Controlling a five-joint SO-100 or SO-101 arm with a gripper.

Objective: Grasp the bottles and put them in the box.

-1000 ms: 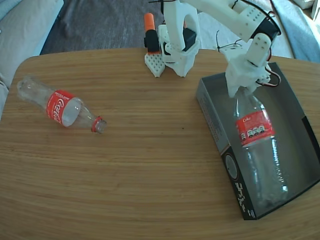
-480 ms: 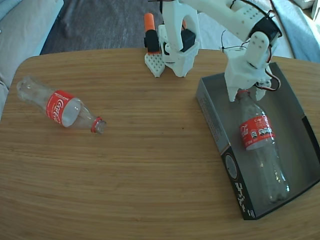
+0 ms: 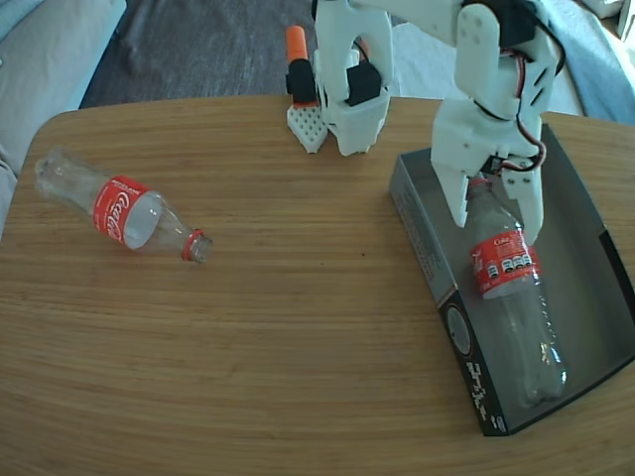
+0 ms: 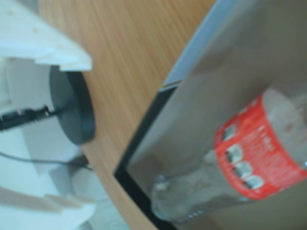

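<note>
A wooden table [image 3: 248,327] is seen in the fixed view. The box [image 3: 595,258] is set on it, right of the arm's base [image 3: 347,99]. One bottle [image 3: 514,297] is laid flat inside the box. The other bottle [image 3: 124,213] is left on the table, far to the left of the box. The gripper [image 3: 493,220] is held over the boxed bottle's neck, its jaws spread apart and nothing held.
</note>
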